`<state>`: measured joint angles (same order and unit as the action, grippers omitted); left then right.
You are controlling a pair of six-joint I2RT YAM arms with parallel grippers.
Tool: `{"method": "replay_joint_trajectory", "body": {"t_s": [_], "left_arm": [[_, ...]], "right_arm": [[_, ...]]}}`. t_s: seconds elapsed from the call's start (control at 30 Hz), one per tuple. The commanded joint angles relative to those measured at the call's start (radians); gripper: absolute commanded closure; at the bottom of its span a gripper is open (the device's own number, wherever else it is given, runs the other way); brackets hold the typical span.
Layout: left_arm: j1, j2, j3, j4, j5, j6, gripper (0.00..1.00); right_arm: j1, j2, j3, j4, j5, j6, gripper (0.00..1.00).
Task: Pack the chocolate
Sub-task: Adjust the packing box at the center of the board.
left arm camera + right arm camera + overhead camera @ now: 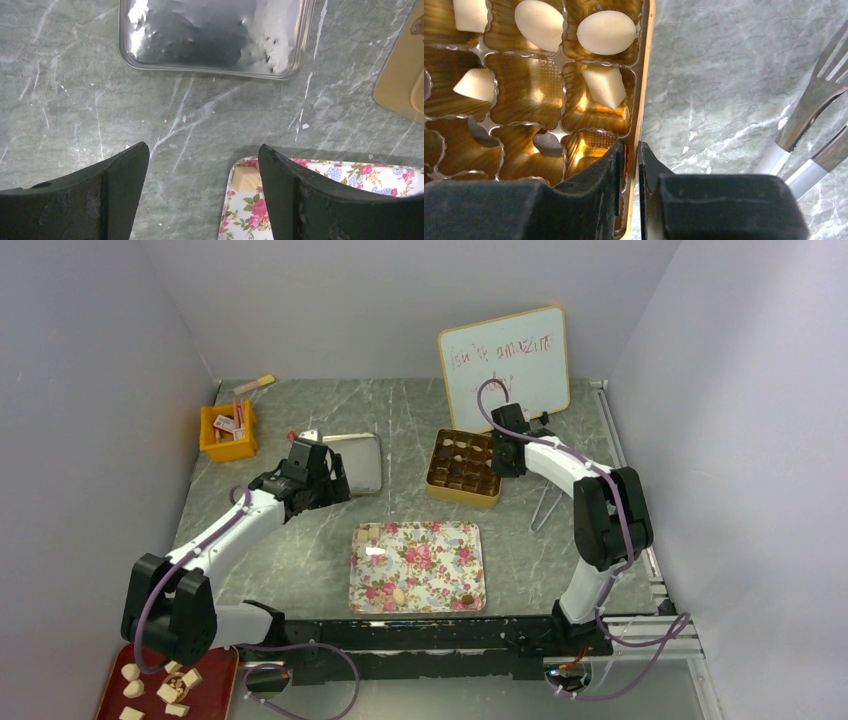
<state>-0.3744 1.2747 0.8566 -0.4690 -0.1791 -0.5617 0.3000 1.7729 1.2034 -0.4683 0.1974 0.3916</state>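
Top external view: the gold box (463, 466) is seen at 12 o'clock of the floral tray (417, 566). Chocolate (606, 32) is lodged in the box's cells, and a few pieces are left on the floral tray. The box's 3 o'clock wall is pinched by the right gripper (633, 150). Tongs (809, 125) are laid near, at 3 o'clock. The left gripper (202, 155) is spread wide and empty above the table (75, 100), with the silver tray (210, 40) at its 12 o'clock.

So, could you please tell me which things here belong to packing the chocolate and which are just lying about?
For the job: chocolate pieces, gold box, floral tray, right fingers clamped on the box rim, left fingers open.
Lying about: silver tray, whiteboard, orange bin, tongs, marker.
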Motion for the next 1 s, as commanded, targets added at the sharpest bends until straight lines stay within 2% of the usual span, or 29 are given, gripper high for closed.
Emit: {"method": "replay_joint_trajectory", "body": {"t_s": [0.0,0.47,0.97], "left_arm": [[0.004,-0.005,0.006,0.036,0.001,-0.001,0.15],[0.026,0.039,0.019,0.057,-0.014,-0.012,0.15],[0.079,0.125,0.052,0.092,-0.019,-0.021,0.15]], "right_arm": [[0.033,0.004,0.027,0.038,-0.024,-0.019,0.80],[0.151,0.058,0.056,0.032,0.012,-0.076,0.81],[0.212,0.052,0.039,0.039,0.075,-0.166,0.82]]}}
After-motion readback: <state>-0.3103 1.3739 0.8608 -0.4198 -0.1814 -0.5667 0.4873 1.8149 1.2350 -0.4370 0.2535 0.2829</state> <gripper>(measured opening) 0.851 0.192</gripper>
